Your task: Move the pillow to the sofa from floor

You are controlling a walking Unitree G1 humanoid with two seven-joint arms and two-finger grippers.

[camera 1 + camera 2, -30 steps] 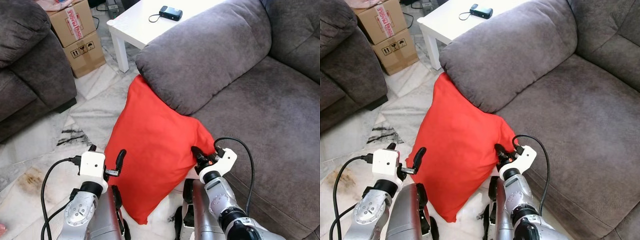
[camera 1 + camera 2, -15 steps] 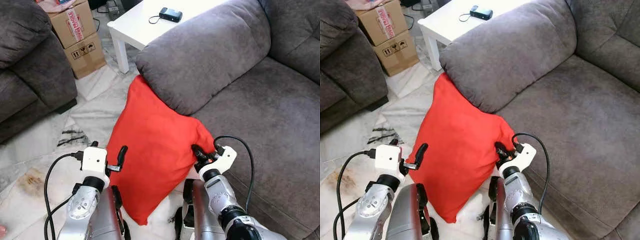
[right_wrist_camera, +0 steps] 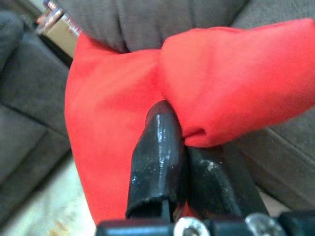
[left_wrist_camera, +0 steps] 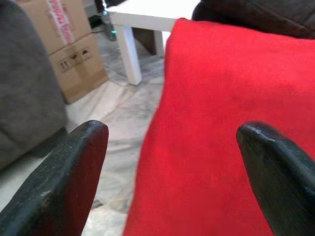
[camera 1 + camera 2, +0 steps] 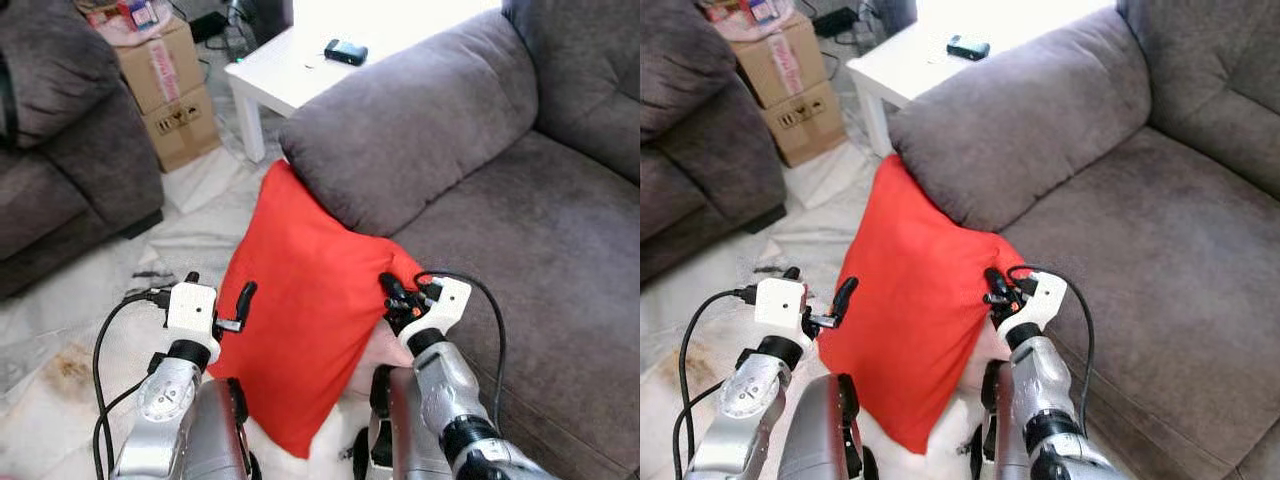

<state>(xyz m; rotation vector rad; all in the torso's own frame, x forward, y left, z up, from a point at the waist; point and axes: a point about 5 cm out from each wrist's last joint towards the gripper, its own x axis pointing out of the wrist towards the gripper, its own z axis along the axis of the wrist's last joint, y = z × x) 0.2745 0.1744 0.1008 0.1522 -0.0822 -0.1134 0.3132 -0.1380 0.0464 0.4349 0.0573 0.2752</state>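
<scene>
Red fabric fills the middle of the scene: the red pillow (image 5: pixel 305 320) stands on its lower corner on the floor, and it leans with its upper edge against the grey armrest (image 5: pixel 410 125) of the sofa (image 5: pixel 540 230).

The right end effector (image 5: pixel 392 296) is clamped on the right corner of the pillow; in the right wrist view its two black fingers (image 3: pixel 157 157) are pressed together with a fold of the cloth between them. The left end effector (image 5: pixel 244 303) is beside the left edge of the pillow with its fingers apart, and the cloth is not yet between them.

I judge the task is at the start. One corner is gripped, but the pillow is not on the sofa seat; the lift and the placing are still left.

The floor (image 5: pixel 190 225) is pale marble tile with dark veins. A white table (image 5: pixel 300 65) stands behind the armrest and carries a small dark device (image 5: pixel 346 51). Cardboard boxes (image 5: pixel 165 85) are near a second grey sofa (image 5: pixel 60 150) at the left.
</scene>
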